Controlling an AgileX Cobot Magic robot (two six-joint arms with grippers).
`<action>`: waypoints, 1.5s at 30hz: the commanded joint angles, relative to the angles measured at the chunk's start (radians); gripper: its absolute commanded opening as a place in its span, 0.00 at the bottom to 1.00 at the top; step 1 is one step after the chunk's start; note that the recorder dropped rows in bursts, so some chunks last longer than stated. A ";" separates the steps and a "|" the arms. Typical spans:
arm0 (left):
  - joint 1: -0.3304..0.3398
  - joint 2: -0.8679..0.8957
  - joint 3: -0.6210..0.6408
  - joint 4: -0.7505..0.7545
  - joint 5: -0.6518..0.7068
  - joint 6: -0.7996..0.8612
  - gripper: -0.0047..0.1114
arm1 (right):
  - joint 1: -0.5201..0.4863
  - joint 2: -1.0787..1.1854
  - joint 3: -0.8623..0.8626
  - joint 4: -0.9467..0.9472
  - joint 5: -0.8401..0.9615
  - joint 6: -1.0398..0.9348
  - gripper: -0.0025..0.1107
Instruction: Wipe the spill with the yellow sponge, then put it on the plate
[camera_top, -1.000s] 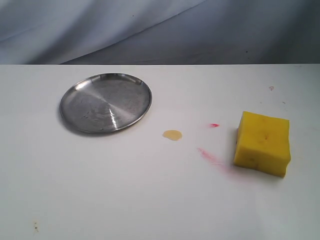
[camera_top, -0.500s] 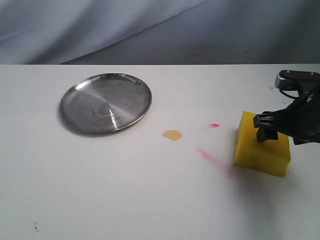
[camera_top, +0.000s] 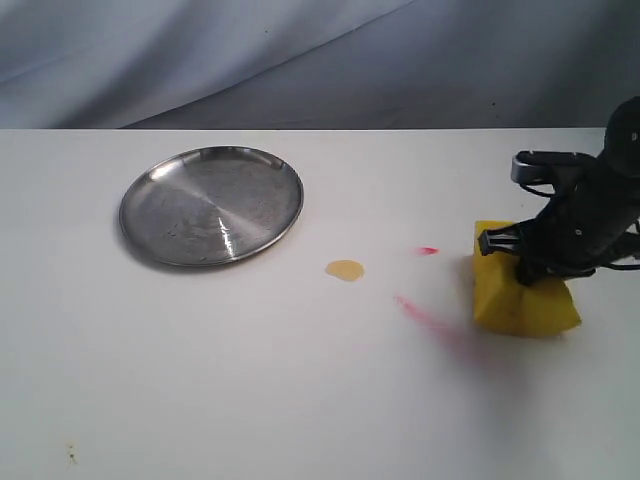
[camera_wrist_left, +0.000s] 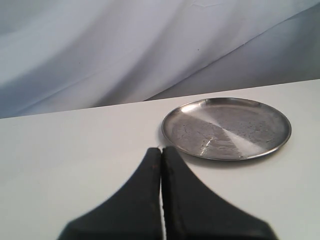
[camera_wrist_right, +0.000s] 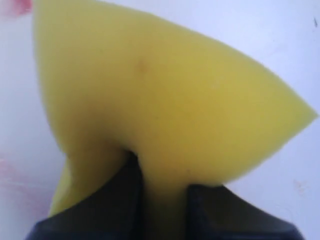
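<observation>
Wide white table (camera_top: 300, 400), and on its left side sits the plate (camera_top: 211, 205), shiny and scuffed, well apart from the right side, where the right gripper (camera_top: 515, 258) is clamped on the yellow sponge (camera_top: 525, 300), pinching the foam so it bulges around the fingers. The left gripper (camera_wrist_left: 161, 160) hangs with its jaws pressed together, holding nothing, the plate just beyond it. Between plate and sponge lies the spill (camera_top: 345, 270), a small tan blob, with a pink streak (camera_top: 420, 312) nearer the sponge.

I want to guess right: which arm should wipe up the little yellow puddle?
Right. Its fingers squeeze the yellow sponge, near the spill. The left fingers are shut, empty, facing the plate.
</observation>
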 joint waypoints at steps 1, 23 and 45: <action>-0.001 -0.003 0.000 0.001 -0.007 0.000 0.04 | 0.089 -0.122 0.002 -0.021 0.007 -0.059 0.02; -0.001 -0.003 0.000 0.001 -0.007 0.000 0.04 | 0.480 0.161 -0.411 0.018 0.143 0.056 0.02; -0.001 -0.003 0.000 0.001 -0.007 0.000 0.04 | 0.300 0.340 -0.429 -0.254 0.205 0.240 0.02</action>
